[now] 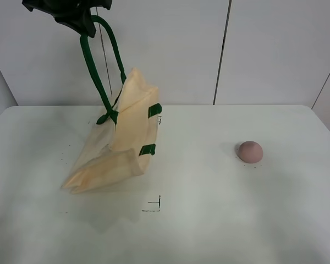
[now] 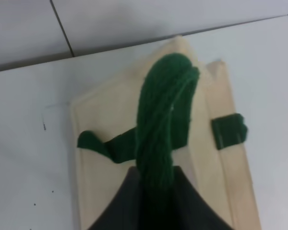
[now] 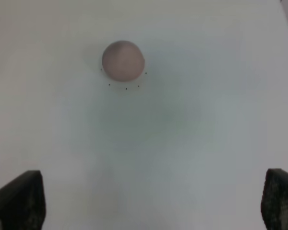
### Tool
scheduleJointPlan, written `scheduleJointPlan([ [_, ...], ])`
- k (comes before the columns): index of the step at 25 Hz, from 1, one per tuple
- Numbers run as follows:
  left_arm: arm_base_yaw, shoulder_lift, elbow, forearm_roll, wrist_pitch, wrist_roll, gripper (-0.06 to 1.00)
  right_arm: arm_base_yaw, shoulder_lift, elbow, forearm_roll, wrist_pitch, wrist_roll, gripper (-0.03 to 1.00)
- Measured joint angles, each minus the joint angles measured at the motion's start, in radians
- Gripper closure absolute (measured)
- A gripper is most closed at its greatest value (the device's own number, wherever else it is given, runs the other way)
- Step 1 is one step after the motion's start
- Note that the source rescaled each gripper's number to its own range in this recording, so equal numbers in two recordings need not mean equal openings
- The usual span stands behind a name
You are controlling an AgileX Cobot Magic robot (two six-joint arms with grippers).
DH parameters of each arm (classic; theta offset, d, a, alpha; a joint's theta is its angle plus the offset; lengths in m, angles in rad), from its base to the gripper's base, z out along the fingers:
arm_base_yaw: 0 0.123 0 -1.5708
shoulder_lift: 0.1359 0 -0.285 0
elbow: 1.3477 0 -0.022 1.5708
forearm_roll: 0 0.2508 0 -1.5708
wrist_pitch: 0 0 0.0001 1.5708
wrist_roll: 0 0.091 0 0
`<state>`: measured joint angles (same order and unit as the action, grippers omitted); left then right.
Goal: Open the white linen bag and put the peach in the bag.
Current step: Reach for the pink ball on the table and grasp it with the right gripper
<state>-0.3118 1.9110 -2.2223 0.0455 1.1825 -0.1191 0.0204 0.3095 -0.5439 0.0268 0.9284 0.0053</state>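
**Bag hoisted by both straps; peach waiting on the right**

Left gripper (image 1: 83, 26) high over the left of the table (image 1: 236, 231), clamped tight on the green handles (image 1: 92, 69); in the left wrist view, both straps bunched into one rope between the dark fingers (image 2: 120, 206). White linen bag (image 1: 124, 137) hanging tilted beneath, bottom edge resting on the tabletop, upper rim toward the back wall; mouth apparently pressed flat, no gap visible in either view. Peach (image 1: 249, 151) alone on the right side of the table, well apart from the bag, sitting among small dot marks. Right gripper (image 3: 149, 206) hovering above the table near the peach, spread wide, nothing between the fingertips; out of frame in the high view.

Step in hand, by judgement: opening the bag, not yet achieved. With both handles in one clamp, no way in for the fruit; better to hold one strap only and let the far side sag, parting the rim. Worth seating the bottom squarely on the table, to stand the cloth up and stop any swing.

For the peach: descend centred; close gently across the widest part; round, so likely to roll if nudged off-centre. Then carry over the rim and release low inside, not from height.
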Motion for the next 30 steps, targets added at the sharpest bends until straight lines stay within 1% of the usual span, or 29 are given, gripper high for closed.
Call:
scheduleJointPlan([
  [4,0.0,0.0,0.0,0.0,0.0,0.0,0.94,0.0,0.356,-0.101,0.016,-0.104,0.002,-0.03],
  [6,0.0,0.0,0.0,0.0,0.0,0.0,0.94,0.0,0.547,-0.179,0.021,-0.126,0.002,-0.03],
  [11,0.0,0.0,0.0,0.0,0.0,0.0,0.94,0.0,1.044,-0.425,0.022,-0.133,-0.021,-0.03],
  [16,0.0,0.0,0.0,0.0,0.0,0.0,0.94,0.0,1.405,-0.701,0.04,-0.095,-0.061,-0.03],
  [20,0.0,0.0,0.0,0.0,0.0,0.0,0.94,0.02,1.575,-0.825,0.066,-0.084,-0.097,-0.03],
  [23,0.0,0.0,0.0,0.0,0.0,0.0,0.94,0.05,1.644,-0.843,0.073,-0.094,-0.098,-0.03],
  [26,0.0,0.0,0.0,0.0,0.0,0.0,0.94,0.057,1.699,-0.844,0.076,-0.129,-0.09,-0.03],
  [30,0.0,0.0,0.0,0.0,0.0,0.0,0.94,0.057,1.767,-0.846,0.075,-0.202,-0.087,-0.03],
])
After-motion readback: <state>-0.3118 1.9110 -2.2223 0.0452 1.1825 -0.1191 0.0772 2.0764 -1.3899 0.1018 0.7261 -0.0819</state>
